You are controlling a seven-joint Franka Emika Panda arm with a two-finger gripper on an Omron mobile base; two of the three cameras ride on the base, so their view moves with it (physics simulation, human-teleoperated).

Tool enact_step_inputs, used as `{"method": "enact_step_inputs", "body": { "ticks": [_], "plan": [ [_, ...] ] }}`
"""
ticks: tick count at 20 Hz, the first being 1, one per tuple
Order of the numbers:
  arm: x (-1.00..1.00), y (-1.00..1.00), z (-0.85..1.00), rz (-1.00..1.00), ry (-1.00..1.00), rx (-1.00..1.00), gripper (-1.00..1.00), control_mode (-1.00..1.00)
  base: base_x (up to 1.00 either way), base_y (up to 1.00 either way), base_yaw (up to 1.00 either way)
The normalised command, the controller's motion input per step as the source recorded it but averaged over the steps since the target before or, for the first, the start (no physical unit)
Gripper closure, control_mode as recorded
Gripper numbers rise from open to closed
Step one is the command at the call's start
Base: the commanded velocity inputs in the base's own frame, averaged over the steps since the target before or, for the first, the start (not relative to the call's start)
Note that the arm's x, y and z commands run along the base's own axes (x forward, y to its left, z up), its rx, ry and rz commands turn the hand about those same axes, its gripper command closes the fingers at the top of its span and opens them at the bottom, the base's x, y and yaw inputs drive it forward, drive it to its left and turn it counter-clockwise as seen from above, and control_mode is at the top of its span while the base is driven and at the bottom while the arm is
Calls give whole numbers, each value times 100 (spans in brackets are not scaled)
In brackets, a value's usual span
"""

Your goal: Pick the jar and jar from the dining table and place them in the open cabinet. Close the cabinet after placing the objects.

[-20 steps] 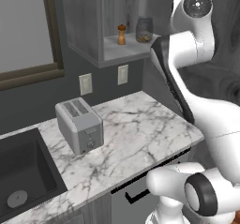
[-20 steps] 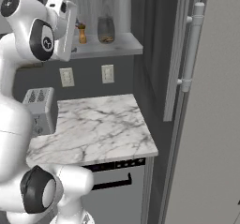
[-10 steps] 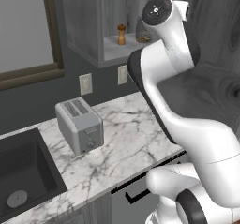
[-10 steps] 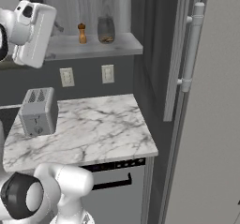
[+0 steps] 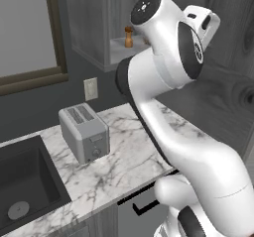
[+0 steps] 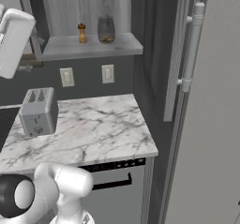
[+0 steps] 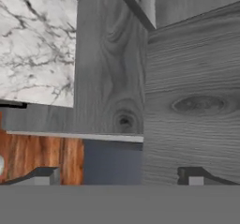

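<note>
Kitchen: toaster (image 5: pixel 84 133), sink (image 5: pixel 26 189), marble counter (image 6: pixel 101 129).

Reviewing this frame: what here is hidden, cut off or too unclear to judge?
- Jar on the open cabinet shelf: in the left base view the arm's white upper link covers it; beside it only the small brown grinder shows.
- A second jar: cannot be made out on the shelf.
- Gripper, hand view: only the two fingertips show, apart, nothing between them.
- Cabinet door, right base view: top cut off by the frame.

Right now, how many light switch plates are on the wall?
2. One plate is on the dark wall above the toaster; the other plate is to its right, under the shelf. The arm may hide more.
</note>
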Motion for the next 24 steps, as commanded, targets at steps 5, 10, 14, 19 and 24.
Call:
{"method": "enact_step_inputs", "body": {
  "ticks": [5, 10, 14, 19, 24],
  "plan": [
    [-83, 3, 0, -26, -3, 9, -100, -100, 0, 0, 0],
    [-23, 0, -13, -13, -7, 1, -100, -100, 0, 0, 0],
    [0, 0, -33, -3, -26, 0, -100, -100, 0, 0, 0],
    [0, 0, -33, -1, -25, 0, -100, -100, 0, 0, 0],
    [0, 0, -24, -1, -28, 0, -100, -100, 0, 0, 0]
  ]
}}
